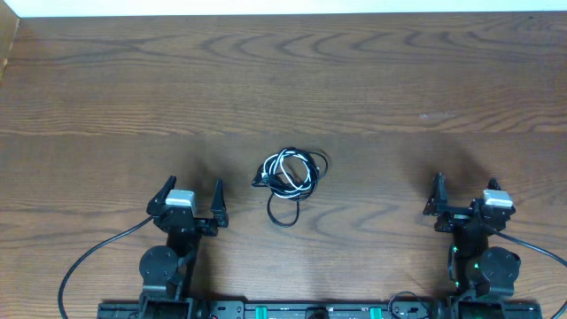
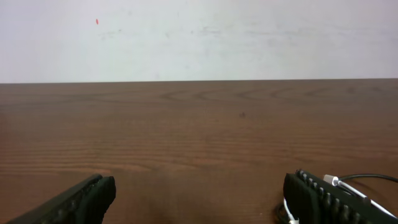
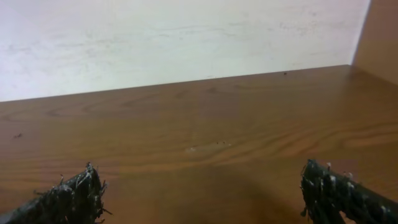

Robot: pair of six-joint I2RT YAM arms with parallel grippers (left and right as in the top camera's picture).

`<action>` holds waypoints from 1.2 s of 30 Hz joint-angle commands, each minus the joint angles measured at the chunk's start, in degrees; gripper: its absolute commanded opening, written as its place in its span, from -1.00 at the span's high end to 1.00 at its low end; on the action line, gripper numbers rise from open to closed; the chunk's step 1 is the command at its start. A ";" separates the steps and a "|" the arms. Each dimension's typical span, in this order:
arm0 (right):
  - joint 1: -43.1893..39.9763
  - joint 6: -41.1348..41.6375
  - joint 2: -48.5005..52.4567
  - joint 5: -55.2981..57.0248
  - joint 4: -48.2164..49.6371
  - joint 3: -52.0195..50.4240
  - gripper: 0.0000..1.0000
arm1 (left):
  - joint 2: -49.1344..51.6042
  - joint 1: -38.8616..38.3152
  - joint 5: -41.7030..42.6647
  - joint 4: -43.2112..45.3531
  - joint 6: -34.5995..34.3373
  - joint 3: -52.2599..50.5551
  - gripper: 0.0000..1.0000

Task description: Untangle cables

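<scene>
The cables (image 1: 291, 175) lie in one small bunch at the table's middle, black and white cords looped through each other, with a black loop trailing toward the front. My left gripper (image 1: 193, 190) rests left of the bunch, open and empty. In the left wrist view the gripper (image 2: 199, 196) is spread wide, and a white plug and a black cord of the cables (image 2: 348, 181) peek out past the right finger. My right gripper (image 1: 465, 188) sits far right of the bunch, open. Its wrist view has the gripper (image 3: 202, 190) wide over bare wood, and no cables appear there.
The brown wooden table (image 1: 283, 80) stretches back to a white wall (image 2: 199, 37). A wooden side panel (image 3: 379, 31) rises at the right. Thick black robot wires (image 1: 89, 257) trail from both grippers out toward the left and right sides.
</scene>
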 commanded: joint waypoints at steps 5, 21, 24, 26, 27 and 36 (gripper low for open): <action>0.28 -0.87 -0.28 0.46 -0.17 -0.11 -0.99 | -0.33 -0.22 1.27 -2.14 -1.86 -0.31 -0.84; 0.28 -0.87 -0.28 0.46 -0.17 -0.11 -0.99 | -0.33 -0.22 16.57 -1.46 -7.76 10.51 -0.84; 0.28 -0.87 -0.28 0.46 -0.17 -0.11 -0.98 | -0.33 -0.22 18.73 -1.49 -9.68 13.00 -0.84; 0.28 -0.87 -0.28 0.46 -0.17 -0.11 -0.98 | -0.15 -0.22 21.44 -1.46 -9.70 15.04 -0.84; 0.28 -0.87 -0.28 0.46 -0.17 -0.11 -0.99 | 0.09 -0.22 22.84 -1.49 -9.92 16.00 -0.84; 0.28 -0.87 -0.28 0.46 -0.17 -0.11 -0.99 | 10.40 -0.22 31.01 -6.95 -16.70 30.25 -0.84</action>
